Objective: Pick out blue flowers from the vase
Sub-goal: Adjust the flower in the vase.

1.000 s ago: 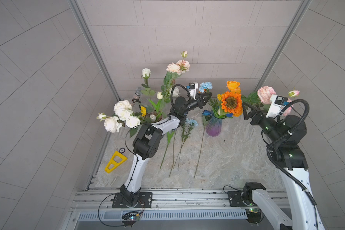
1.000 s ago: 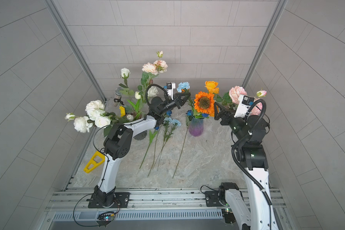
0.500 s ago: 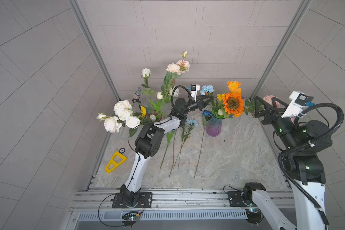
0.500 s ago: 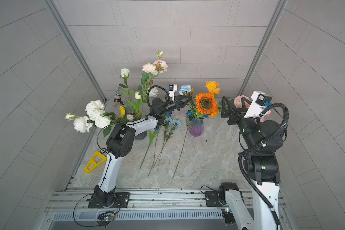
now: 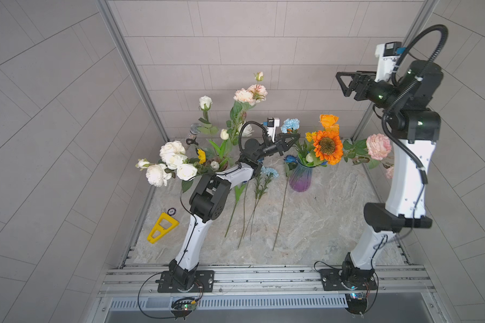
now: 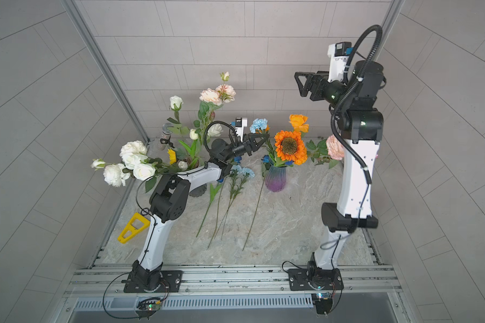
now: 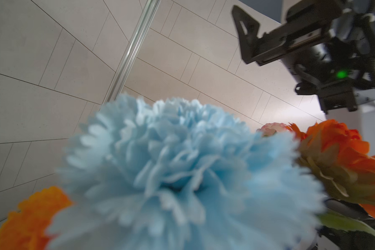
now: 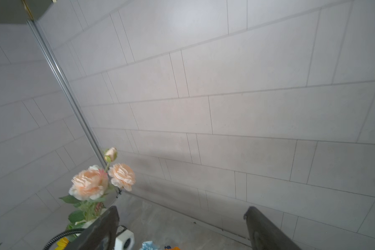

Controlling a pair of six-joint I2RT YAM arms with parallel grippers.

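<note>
While left end effector (image 5: 296,136) pinches carnation (image 5: 290,125), right arm (image 5: 412,167) raised

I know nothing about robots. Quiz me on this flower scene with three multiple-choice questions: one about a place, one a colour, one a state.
1. Where is the right gripper? A raised high in the air; B low beside its own base; C out of sight.
2. What colour is the big sunflower in the purple glass vase? A white; B orange; C blue.
3. How does the left gripper hold its jaws? A wide open; B hidden; C closed at the frilly light blue carnation stem.
Answers: 1 A, both top views show it well above every bloom. 2 B, its petals are orange. 3 C, the tips meet at the stem.
</note>
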